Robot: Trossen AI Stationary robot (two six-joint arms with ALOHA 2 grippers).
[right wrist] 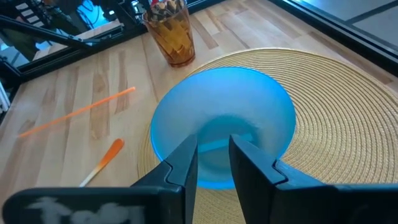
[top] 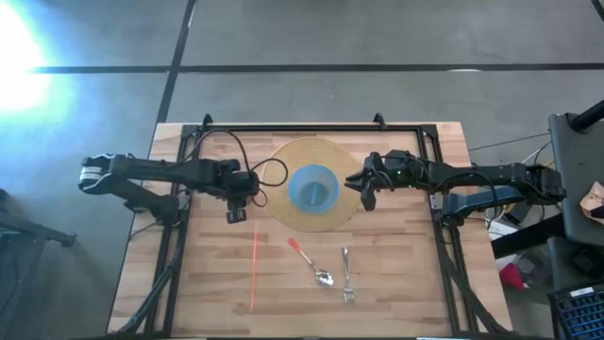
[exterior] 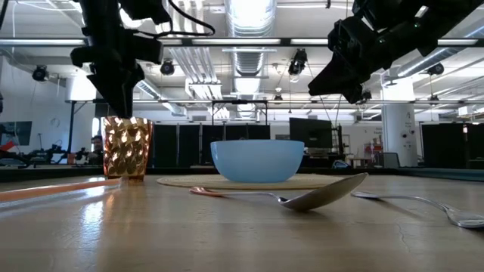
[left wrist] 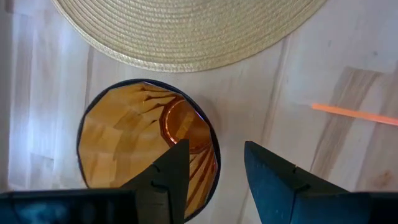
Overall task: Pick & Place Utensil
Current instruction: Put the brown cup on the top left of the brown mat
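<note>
Spoon [top: 312,264] lies flat on table [top: 396,293] near fork [top: 347,276], ungrasped. I judge it light, stiff, slippery; grip orange handle mid-length. Left gripper [top: 235,210] narrowly open above amber cup [left wrist: 146,146]; right gripper [right wrist: 214,158] narrowly open above blue bowl [top: 313,187].

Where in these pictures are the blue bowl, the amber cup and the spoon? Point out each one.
blue bowl [top: 312,189]: high view, inner bottom.
amber cup [exterior: 126,147]: low view, faceted side wall.
spoon [top: 324,278]: high view, metal bowl end.
</note>
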